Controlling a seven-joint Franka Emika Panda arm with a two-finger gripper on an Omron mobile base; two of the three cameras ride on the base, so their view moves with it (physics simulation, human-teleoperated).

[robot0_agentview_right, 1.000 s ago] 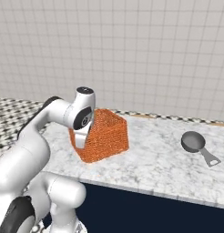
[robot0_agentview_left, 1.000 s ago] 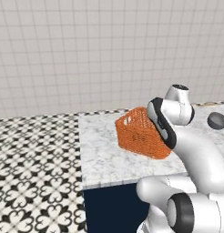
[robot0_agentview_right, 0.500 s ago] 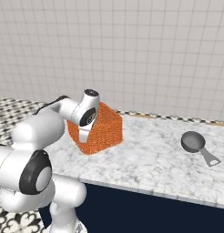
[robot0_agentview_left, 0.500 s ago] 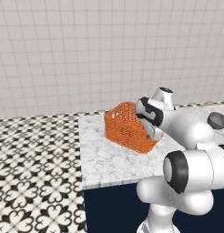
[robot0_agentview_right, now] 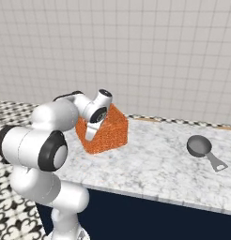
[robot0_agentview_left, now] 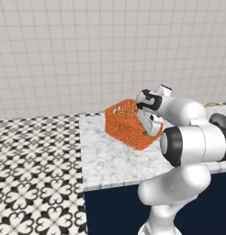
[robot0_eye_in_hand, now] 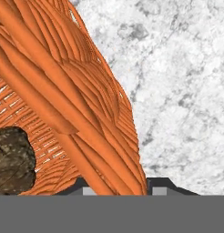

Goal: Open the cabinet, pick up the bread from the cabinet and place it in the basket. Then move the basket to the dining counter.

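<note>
Near the bench's (robot0_agentview_left: 110, 160) left edge, the basket (robot0_agentview_left: 126, 123) is sitting tilted with the bread (robot0_eye_in_hand: 11, 159) inside, the tool (robot0_eye_in_hand: 118, 189) clamping its rim between both fingers.

Glossy white rounded arm segments, dark joint bands, bulbous base

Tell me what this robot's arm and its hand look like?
The arm is made of glossy white, rounded segments joined by dark ring-shaped joints, like a thick bent tube. No loose cables or markings show. It ends in a small gripper with a white and black body and two short dark fingers.
</note>
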